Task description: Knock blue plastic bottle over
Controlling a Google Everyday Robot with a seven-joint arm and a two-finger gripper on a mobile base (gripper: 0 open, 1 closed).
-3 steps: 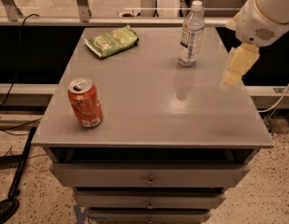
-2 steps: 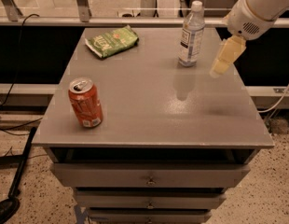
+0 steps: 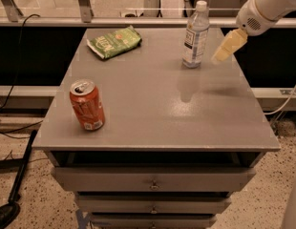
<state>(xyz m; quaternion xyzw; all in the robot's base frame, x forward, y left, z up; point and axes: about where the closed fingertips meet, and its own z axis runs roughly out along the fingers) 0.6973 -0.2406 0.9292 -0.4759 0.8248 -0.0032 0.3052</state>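
The slim, clear blue-tinted plastic bottle [image 3: 195,35] stands upright near the far edge of the grey drawer cabinet [image 3: 153,109]. The pale-yellow gripper [image 3: 228,46] hovers just beside the bottle, apart from it, towards the cabinet's right edge. I cannot tell whether the gripper is open or closed.

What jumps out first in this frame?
The blue plastic bottle stands upright near the far edge of the table, right of centre. The tool hangs just to its right, apart from it. An orange soda can stands alone near the front left corner, and a green snack bag lies at the far left.
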